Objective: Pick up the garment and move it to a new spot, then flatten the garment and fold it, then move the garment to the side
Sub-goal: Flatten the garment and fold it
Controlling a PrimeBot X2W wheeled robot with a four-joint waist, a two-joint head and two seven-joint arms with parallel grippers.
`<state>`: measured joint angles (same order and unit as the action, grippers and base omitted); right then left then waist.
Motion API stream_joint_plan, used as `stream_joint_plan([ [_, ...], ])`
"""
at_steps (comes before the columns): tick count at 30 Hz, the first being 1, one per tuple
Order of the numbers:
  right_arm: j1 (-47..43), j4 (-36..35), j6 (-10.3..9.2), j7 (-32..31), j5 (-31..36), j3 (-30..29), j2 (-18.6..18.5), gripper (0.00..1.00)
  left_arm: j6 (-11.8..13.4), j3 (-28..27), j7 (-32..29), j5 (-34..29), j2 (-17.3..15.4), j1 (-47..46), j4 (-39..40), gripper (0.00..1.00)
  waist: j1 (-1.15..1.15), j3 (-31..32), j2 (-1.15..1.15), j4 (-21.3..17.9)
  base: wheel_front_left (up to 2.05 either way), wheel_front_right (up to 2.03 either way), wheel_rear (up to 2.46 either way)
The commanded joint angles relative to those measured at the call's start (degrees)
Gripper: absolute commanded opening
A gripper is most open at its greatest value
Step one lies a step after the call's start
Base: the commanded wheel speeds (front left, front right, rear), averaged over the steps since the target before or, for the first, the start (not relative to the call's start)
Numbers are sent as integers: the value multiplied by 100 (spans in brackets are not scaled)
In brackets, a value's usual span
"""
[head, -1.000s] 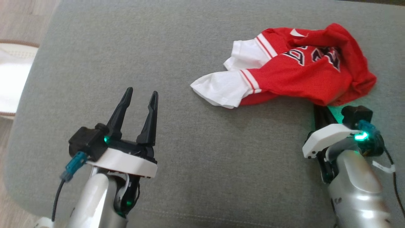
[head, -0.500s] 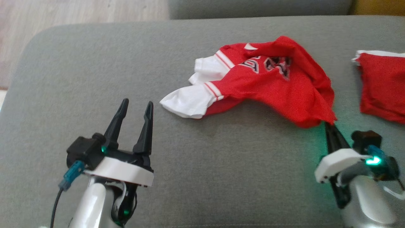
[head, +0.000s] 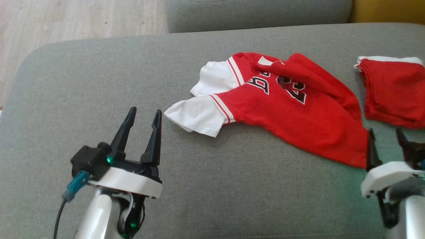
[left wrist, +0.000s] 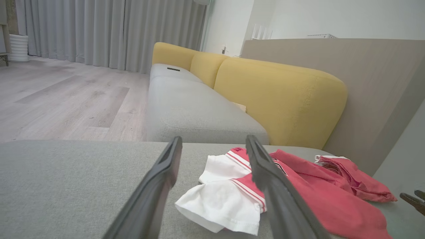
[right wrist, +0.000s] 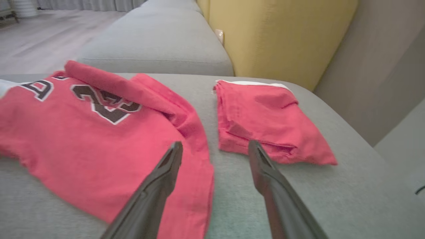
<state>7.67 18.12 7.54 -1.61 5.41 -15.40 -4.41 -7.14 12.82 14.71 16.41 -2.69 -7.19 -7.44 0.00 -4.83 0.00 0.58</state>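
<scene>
Garment [head: 292, 113] lying mid grey seat cushion [head: 99, 83]; relocation judged done. Flattening, folding and side move left. Soft red jersey, white sleeves, black numerals; creased, upper edge folded over. Right gripper [head: 384, 132] spread, empty, at hem corner. Left gripper [head: 145, 110] spread, empty, near sleeve. Folded red cloth [head: 395, 93] noted alongside.

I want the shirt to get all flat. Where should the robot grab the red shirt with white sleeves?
Probably the folded-over flap on the right side of the red shirt: it lies doubled across the numbers. The right gripper, open beside the hem corner, could come from the right, pinch that raised ridge and pull it outward.
</scene>
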Motion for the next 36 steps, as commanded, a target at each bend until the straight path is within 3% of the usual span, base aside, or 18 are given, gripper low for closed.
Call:
stream_joint_plan([
  [1,42,-387,-5,84,-21,217,66,100,-35,-124,29,35,-19,-204,184,100,0,-6,0,42,0,0,0],
  [9,-208,-648,-5,695,-763,1158,149,100,-35,-142,29,29,-19,-220,145,100,0,-36,0,117,0,0,0],
  [15,-192,-568,-5,1217,-1251,2188,152,100,-35,-115,29,32,-19,-265,130,100,0,-204,0,181,0,0,0],
  [22,367,-381,-5,1099,-1056,3248,152,100,-35,-24,29,105,-19,-389,104,100,0,-414,0,550,0,0,0],
  [27,918,218,-5,881,-883,4127,18,100,-24,114,29,233,-19,-432,70,100,0,-569,0,1053,0,0,0],
  [36,1642,1497,-5,900,-354,4218,-205,100,39,229,29,395,-19,-415,17,100,0,-644,0,1714,0,0,0],
])
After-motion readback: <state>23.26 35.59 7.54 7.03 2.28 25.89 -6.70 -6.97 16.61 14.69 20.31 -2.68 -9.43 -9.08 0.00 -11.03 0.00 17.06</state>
